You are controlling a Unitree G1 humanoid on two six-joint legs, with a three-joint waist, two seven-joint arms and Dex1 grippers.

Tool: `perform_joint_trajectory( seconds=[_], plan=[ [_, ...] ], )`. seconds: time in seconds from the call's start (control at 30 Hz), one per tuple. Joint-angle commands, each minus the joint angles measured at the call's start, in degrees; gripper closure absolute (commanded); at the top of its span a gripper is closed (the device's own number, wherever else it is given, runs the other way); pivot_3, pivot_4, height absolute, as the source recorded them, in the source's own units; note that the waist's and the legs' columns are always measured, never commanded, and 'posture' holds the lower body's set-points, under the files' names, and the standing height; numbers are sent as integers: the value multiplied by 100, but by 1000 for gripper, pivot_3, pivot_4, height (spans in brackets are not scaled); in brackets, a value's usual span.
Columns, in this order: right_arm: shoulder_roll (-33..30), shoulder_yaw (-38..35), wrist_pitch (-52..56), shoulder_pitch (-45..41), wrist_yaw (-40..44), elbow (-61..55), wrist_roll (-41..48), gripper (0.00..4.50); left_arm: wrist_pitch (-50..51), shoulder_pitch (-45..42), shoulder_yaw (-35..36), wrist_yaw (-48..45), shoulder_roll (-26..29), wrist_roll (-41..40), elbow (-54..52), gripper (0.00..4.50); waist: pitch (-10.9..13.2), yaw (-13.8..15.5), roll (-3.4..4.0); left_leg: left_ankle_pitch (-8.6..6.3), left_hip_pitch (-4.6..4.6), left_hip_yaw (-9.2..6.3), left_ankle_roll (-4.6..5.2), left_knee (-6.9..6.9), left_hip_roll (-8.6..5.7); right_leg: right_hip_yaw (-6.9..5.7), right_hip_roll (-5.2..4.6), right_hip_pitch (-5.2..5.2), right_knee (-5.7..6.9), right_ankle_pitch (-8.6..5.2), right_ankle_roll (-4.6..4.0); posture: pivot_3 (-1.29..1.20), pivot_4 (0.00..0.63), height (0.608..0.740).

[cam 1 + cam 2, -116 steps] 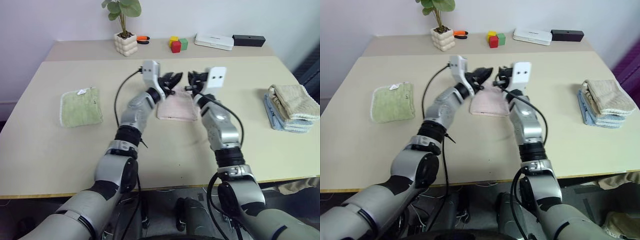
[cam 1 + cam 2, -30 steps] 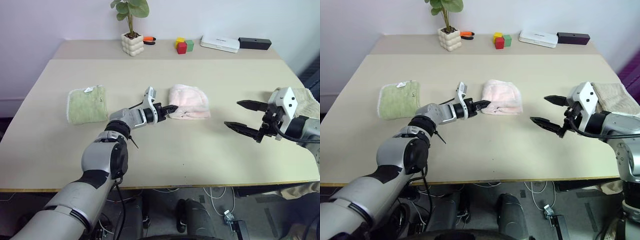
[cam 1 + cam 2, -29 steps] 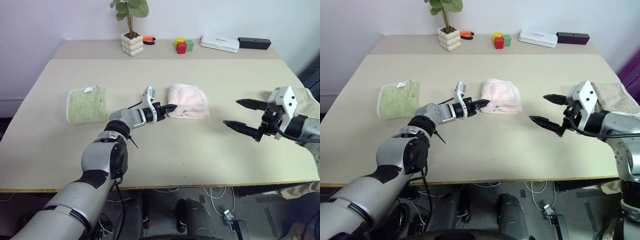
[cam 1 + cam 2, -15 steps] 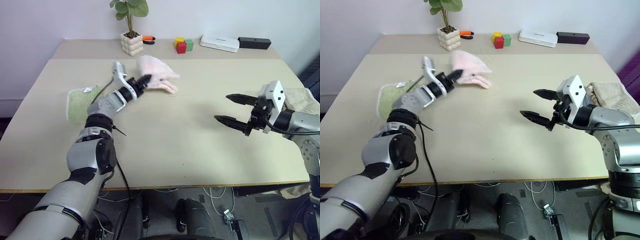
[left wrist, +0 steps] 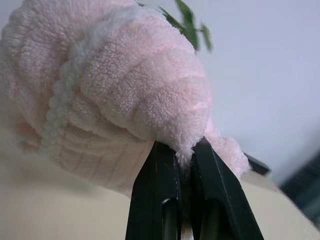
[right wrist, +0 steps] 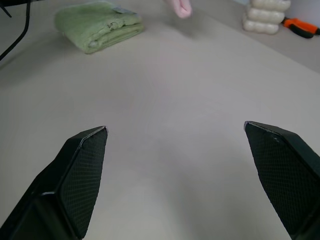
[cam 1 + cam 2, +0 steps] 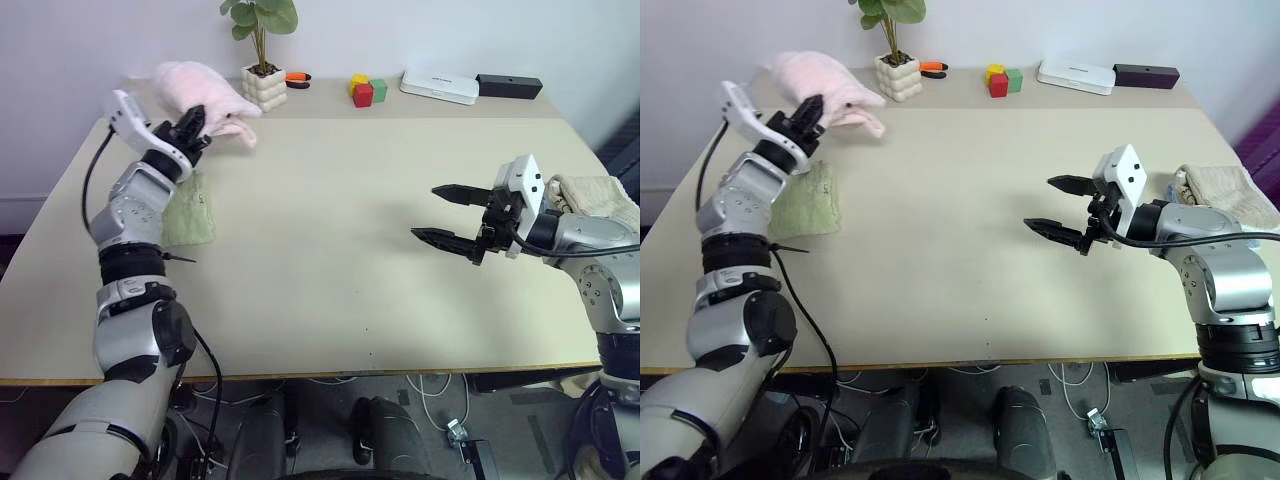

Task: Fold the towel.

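- The left gripper [image 7: 194, 120] is pinching the pale pink, soft terry cloth towel [image 7: 205, 88] between its two black fingers, which are pressing close together on a fold of the cloth, as the left wrist view shows [image 5: 120, 80].
- The pink towel is hanging bunched in the air above the far left corner of the beige rectangular table [image 7: 330, 250], just beside the small green plant in a white knobbly pot [image 7: 262, 60].
- The right gripper [image 7: 448, 214] is hovering over the right part of the table with its fingers [image 6: 82, 172] spread wide and nothing between them.
- A smaller light green folded cloth [image 7: 188, 215] is lying flat on the table under the left forearm, near the left edge.
- A stack of beige and blue folded towels [image 7: 1230, 205] is sitting at the table's right edge, behind the right arm.
- Along the far side, an orange-handled tool [image 7: 295, 77], red, yellow and green blocks [image 7: 362, 89], a flat white box [image 7: 441, 87] and a black bar-shaped box [image 7: 509, 85] are resting in a row.
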Motion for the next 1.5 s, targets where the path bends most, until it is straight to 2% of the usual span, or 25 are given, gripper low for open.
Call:
perform_joint_trajectory(
  seconds=[0.03,0.23,0.47,0.57,0.63,0.77,1.27,1.37,1.5],
  plan=[
    [-28,-19,-128,-199,116,75,-50,0,40,378,183,252,136,-262,-1112,4463,0,15,-1,0,0,-1,0,0,0,-1,0,1,0,0,0,0,150,740],
    [-30,107,-213,-393,304,330,-157,0,261,1260,283,716,-48,-669,-2496,4463,0,53,-1,0,0,-2,0,4,0,0,0,5,-2,1,1,0,150,740],
    [-88,-27,-217,-707,664,839,-55,0,451,2096,484,1762,-737,-1268,-3592,4463,1,35,-2,-1,3,-2,0,5,0,2,0,8,-3,1,1,0,150,740],
    [-79,14,-318,-788,745,976,-147,0,177,2698,400,2057,-969,-965,-3953,4463,1,31,-2,-1,4,-1,0,5,0,2,1,8,-3,1,1,0,150,740],
    [-72,37,-363,-812,775,1022,-186,0,49,2944,326,2151,-1009,-806,-4009,4463,0,30,-1,-1,4,1,0,4,0,2,1,8,-4,1,1,0,150,740],
    [-44,71,-383,-858,803,1021,-216,0,303,3364,215,2279,-1248,-1039,-3925,4463,-1,54,0,-2,3,-1,0,4,1,1,1,7,-4,1,0,0,150,740],
    [0,60,-407,-791,697,974,-241,0,548,3697,0,2517,-1374,-1248,-3977,4463,-1,47,0,-13,2,-4,16,5,2,1,-2,6,-6,1,-2,0,150,740],
    [15,72,-405,-767,673,961,-235,0,576,3784,-23,2421,-1421,-1447,-4112,3411,-1,49,0,-16,2,-4,20,5,2,1,-2,6,-6,0,-3,0,150,740],
    [27,78,-392,-753,666,946,-222,0,708,3852,25,2566,-1450,-1766,-4296,1409,-1,48,0,-19,2,-5,23,5,3,1,-2,5,-6,0,-4,0,150,740]
  ],
)
